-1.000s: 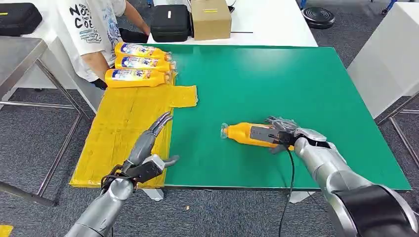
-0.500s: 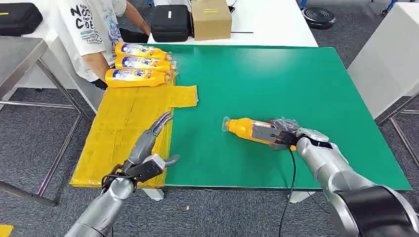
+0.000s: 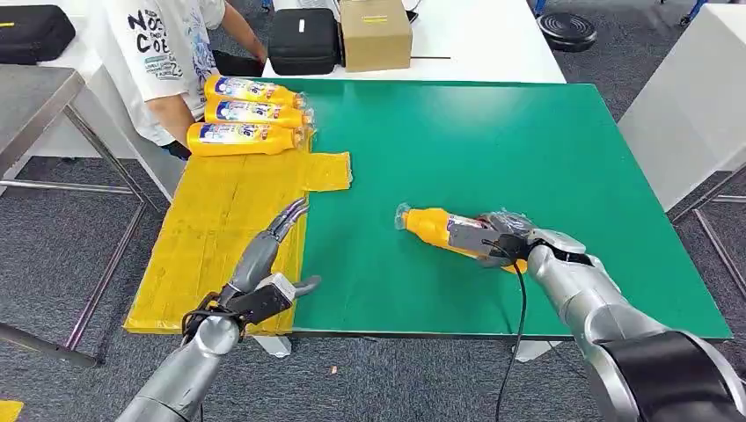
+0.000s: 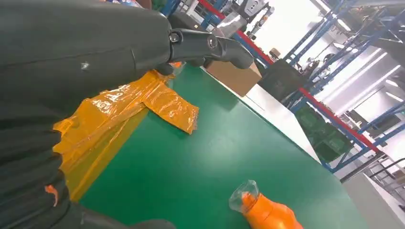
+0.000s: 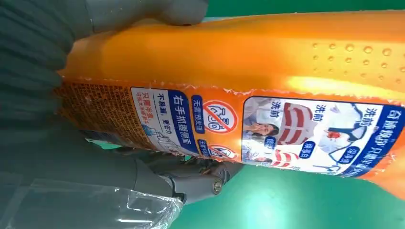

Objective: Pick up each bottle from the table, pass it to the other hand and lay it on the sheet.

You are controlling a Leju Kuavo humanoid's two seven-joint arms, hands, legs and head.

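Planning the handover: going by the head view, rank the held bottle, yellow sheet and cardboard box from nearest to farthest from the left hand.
1. Yellow sheet: directly under the left hand.
2. Held bottle: to its right, in the right hand.
3. Cardboard box: far side, beyond the green table.

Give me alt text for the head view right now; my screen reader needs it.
The robot's right hand grips an orange bottle lying on the green table. The left hand hovers open over the yellow sheet, where three bottles lie at the far end beside a person.
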